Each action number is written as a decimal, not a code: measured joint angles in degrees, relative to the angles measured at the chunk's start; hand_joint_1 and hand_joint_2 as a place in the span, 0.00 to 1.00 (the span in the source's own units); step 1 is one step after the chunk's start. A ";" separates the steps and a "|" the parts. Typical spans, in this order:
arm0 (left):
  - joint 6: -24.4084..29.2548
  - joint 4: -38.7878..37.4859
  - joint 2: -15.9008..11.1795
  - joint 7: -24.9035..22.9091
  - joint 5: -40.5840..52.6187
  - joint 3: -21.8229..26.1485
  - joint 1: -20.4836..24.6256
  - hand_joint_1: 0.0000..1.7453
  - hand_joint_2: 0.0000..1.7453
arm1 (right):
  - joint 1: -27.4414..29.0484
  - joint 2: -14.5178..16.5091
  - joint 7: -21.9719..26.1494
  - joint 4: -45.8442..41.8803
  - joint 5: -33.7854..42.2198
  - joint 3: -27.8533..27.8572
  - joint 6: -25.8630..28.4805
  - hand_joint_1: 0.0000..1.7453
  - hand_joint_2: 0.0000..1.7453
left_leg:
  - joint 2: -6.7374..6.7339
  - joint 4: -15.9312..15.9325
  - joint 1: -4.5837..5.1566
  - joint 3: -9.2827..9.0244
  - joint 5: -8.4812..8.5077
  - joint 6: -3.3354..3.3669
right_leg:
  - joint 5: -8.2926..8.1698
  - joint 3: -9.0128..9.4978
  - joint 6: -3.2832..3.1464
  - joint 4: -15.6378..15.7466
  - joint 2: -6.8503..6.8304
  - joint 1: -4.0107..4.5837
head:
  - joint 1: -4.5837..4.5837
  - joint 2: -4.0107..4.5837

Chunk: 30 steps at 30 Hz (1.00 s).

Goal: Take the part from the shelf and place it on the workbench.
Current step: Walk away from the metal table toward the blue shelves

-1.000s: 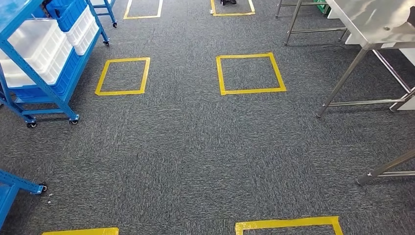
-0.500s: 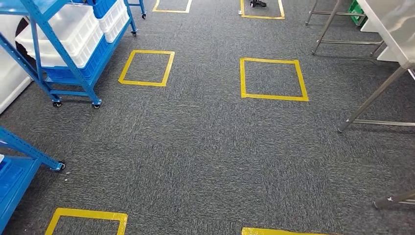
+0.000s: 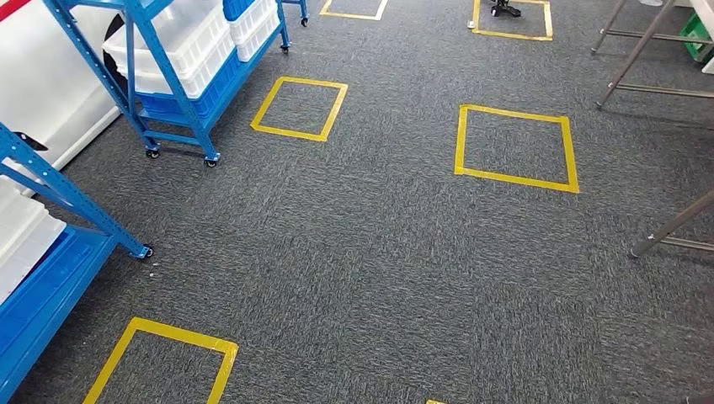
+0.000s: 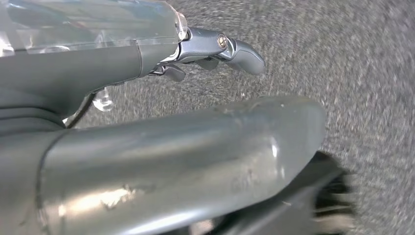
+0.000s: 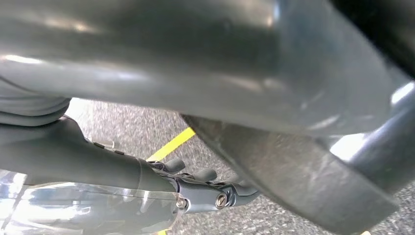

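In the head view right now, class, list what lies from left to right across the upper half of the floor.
Blue shelf cart with white bins → left yellow tape square → right yellow tape square → steel table legs.

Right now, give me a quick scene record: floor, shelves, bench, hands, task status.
floor: grey carpet with yellow tape squares
shelves: blue wheeled rack at upper left holding white bins; a second blue rack at the left edge
bench: metal legs at the right edge, top out of frame
left hand: hangs over the carpet, nothing in it, fingers apart
right hand: hangs over the carpet near a yellow tape line, nothing in it
task status: no part picked yet
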<state>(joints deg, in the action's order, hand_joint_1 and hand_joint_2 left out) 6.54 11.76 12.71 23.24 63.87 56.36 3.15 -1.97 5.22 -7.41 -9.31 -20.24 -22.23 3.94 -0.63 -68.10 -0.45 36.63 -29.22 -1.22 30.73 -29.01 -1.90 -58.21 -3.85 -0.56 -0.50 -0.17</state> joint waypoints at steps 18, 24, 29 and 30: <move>-0.96 0.00 -0.12 -1.48 -1.47 1.46 0.41 0.00 0.00 | -0.10 -0.11 -0.16 -0.01 -0.08 0.00 -0.20 0.00 0.00 | 6.09 9.46 0.80 -4.10 3.24 2.33 | -0.69 -1.58 1.73 -2.00 7.88 -0.29 | 0.58 -0.01; -1.73 0.00 -0.03 -1.98 -2.73 2.64 0.30 0.00 0.00 | -0.16 0.09 -0.22 -0.04 -0.35 -0.01 -0.03 0.00 0.00 | 4.22 4.69 0.64 -1.01 0.69 0.50 | -1.05 -1.13 -0.07 -0.33 4.97 -0.29 | -0.04 0.00; -0.76 0.00 0.74 -1.82 -4.01 3.83 0.45 0.00 0.00 | 0.17 0.00 -0.22 -0.02 -0.37 0.00 0.15 0.00 0.00 | 0.97 -5.32 -0.05 3.46 -2.62 -0.37 | -0.72 -1.03 -0.32 -0.32 0.83 0.12 | -0.35 0.01; -0.74 0.00 0.80 -1.81 -4.07 3.97 0.42 0.00 0.00 | 0.16 0.00 -0.22 -0.02 -0.37 0.00 0.21 0.00 0.00 | 0.46 -1.94 -0.13 1.62 -0.75 -0.33 | -0.59 -0.85 -0.21 -0.33 0.19 0.12 | -0.36 0.01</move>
<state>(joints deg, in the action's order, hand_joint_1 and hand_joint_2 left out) 5.80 11.76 13.51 21.43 59.80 60.33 3.57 -1.81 5.22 -7.63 -9.33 -20.61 -22.23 4.15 -0.17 -70.04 -0.58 38.25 -29.96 -1.55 30.14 -29.86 -2.12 -58.54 -3.66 -0.44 -0.86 -0.16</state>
